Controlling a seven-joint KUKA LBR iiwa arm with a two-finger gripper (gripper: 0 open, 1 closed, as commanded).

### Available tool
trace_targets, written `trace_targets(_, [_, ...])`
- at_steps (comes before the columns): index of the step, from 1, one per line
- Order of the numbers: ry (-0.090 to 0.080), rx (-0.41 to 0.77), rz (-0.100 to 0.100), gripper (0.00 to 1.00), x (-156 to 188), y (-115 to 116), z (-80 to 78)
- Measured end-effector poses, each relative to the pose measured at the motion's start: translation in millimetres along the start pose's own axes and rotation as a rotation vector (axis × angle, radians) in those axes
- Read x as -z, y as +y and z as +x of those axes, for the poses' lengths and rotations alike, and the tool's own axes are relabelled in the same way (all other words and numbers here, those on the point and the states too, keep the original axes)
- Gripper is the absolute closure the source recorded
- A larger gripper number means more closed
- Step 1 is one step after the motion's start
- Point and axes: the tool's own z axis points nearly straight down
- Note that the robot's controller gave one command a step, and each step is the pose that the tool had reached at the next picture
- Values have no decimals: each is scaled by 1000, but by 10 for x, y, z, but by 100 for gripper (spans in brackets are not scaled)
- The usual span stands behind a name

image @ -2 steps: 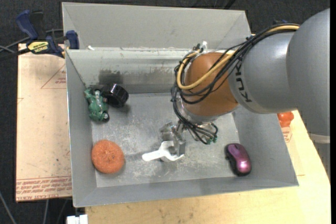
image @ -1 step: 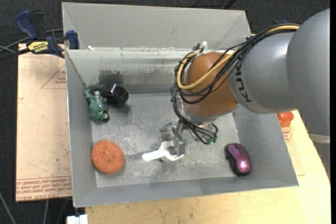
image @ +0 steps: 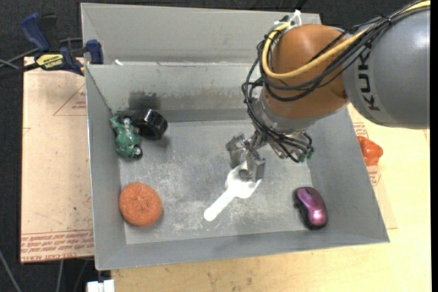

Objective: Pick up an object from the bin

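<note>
My gripper (image: 246, 162) hangs low in the middle of the bin, its two fingers pointing down with a small gap between them. Right under the fingertips lies the bowl end of a white plastic spoon (image: 229, 196), whose handle runs down and to the left. The spoon's bowl end is visible between the fingers. A purple computer mouse (image: 311, 207) lies to the right of the spoon near the bin's front right corner.
An orange round scrubber (image: 141, 203) sits at the front left. A green toy (image: 126, 138) and a black round thing (image: 150, 123) lie together at the back left. The arm's orange cover and cables hang over the bin's right half.
</note>
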Motion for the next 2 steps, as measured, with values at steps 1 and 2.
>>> trace_targets(1, [0,0,0,100,0,0,0])
trace_targets(2, [-3,107,0,100,854,279,301])
